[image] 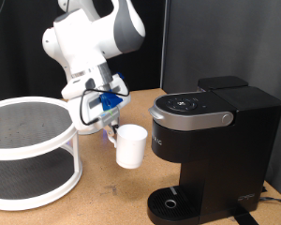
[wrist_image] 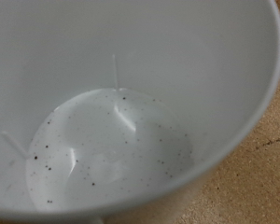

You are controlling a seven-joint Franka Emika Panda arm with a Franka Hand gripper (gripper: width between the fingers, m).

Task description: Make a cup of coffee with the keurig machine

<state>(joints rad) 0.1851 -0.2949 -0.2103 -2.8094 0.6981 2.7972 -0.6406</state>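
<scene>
The white cup (image: pixel 131 145) hangs slightly tilted above the table, just left of the black keurig machine (image: pixel 211 131) in the exterior view. My gripper (image: pixel 111 131) is shut on the cup's handle on the side away from the machine. The machine's lid with its silver-grey handle (image: pixel 190 117) is down, and its round drip tray (image: pixel 170 201) is bare. The wrist view looks straight into the cup (wrist_image: pixel 121 103). Its white inside is empty apart from dark specks on the bottom. My fingers do not show there.
A white round two-tier rack (image: pixel 28 150) stands at the exterior view's left. The wooden tabletop (image: pixel 117 192) lies between rack and machine and shows in the wrist view's corner (wrist_image: pixel 257 182). A dark curtain hangs behind.
</scene>
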